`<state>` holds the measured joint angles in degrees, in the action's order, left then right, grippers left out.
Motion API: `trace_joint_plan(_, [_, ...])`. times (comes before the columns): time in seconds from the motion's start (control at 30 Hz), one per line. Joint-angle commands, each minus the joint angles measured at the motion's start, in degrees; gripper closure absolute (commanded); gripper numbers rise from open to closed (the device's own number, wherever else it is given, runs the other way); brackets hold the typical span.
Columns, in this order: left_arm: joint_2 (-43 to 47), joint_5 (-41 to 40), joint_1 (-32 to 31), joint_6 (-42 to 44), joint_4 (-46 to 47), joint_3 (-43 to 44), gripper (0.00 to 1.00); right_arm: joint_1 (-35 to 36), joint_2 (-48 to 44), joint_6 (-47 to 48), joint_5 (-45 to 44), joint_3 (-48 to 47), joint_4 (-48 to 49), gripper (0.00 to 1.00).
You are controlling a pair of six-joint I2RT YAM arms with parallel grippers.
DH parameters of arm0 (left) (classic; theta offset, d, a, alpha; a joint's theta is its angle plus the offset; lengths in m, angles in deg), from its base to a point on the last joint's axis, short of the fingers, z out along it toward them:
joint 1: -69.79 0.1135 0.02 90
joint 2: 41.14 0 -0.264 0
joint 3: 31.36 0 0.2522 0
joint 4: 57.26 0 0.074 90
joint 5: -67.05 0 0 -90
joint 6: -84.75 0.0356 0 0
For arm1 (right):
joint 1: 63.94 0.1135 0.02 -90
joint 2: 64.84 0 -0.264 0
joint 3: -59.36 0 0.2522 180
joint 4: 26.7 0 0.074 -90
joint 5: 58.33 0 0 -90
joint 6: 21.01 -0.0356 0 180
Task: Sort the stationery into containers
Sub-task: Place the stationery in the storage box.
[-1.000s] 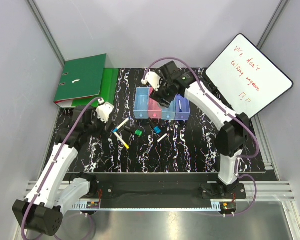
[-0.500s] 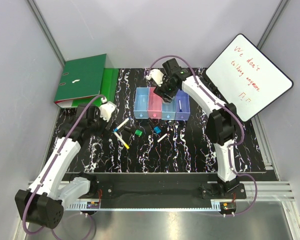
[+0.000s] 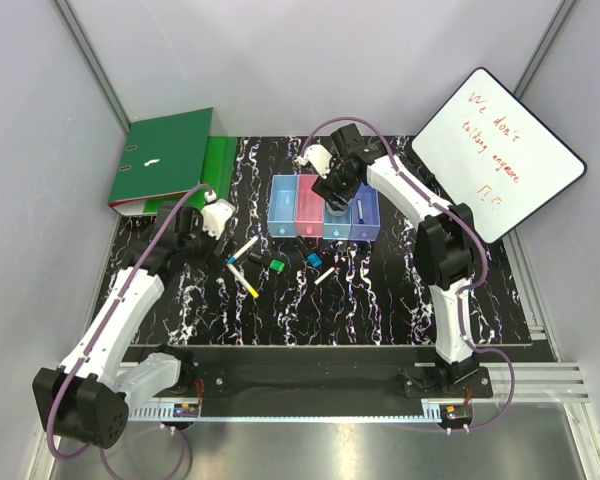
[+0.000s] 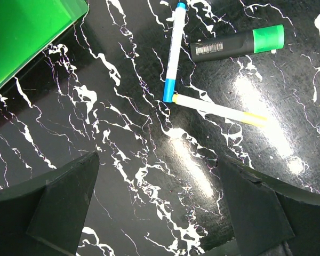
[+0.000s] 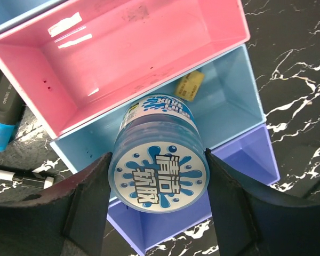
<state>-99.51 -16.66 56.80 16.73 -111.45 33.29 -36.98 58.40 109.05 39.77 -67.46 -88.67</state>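
Note:
The four joined containers stand in a row: light blue, pink, blue, purple. My right gripper is shut on a round blue jar with a white splash label and holds it over the blue bin, between the pink bin and the purple bin. A small yellow piece lies in the blue bin. My left gripper is open and empty above the mat, near a blue-capped marker, a yellow marker and a black highlighter with a green cap.
Green ring binders lie at the back left, close to my left gripper. A whiteboard with red writing leans at the back right. A blue piece and a white marker lie in front of the bins.
My right gripper has come down toward the bins with the jar. My left gripper has crept toward the markers.

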Motion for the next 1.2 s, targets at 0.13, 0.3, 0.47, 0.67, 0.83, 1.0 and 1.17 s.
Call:
trace_joint_plan(0.13, [-0.78,1.54,0.16,-0.09,2.72,2.89,0.01,0.37,-3.97,1.78,1.4,3.18,2.24,0.6])
trace_joint_plan(0.3, [-1.05,1.98,0.16,-0.44,2.98,2.72,0.01,0.64,-3.8,3.45,1.22,6.44,2.5,0.59])
trace_joint_plan(0.47, [-1.31,1.8,0.16,0.08,3.16,2.81,0.01,0.73,-2.66,3.28,1.22,5.92,2.77,0.57])
trace_joint_plan(0.67, [-1.66,1.71,0.16,0.17,3.16,3.07,0.01,0.73,-1.69,3.01,1.04,4.6,2.85,0.4])
trace_joint_plan(0.83, [-1.92,2.06,0.16,0.0,3.25,3.25,0.01,0.73,-1.6,3.28,0.43,4.34,3.47,0.25])
trace_joint_plan(1.0, [-2.1,2.07,0.16,0.08,3.25,3.68,0.01,0.73,-0.64,3.28,-0.1,3.11,4.0,0.13])
trace_joint_plan(1.17, [-2.1,1.63,0.16,0.7,3.25,4.13,0.01,0.73,-0.37,3.28,-0.89,1.26,4.35,0.12])
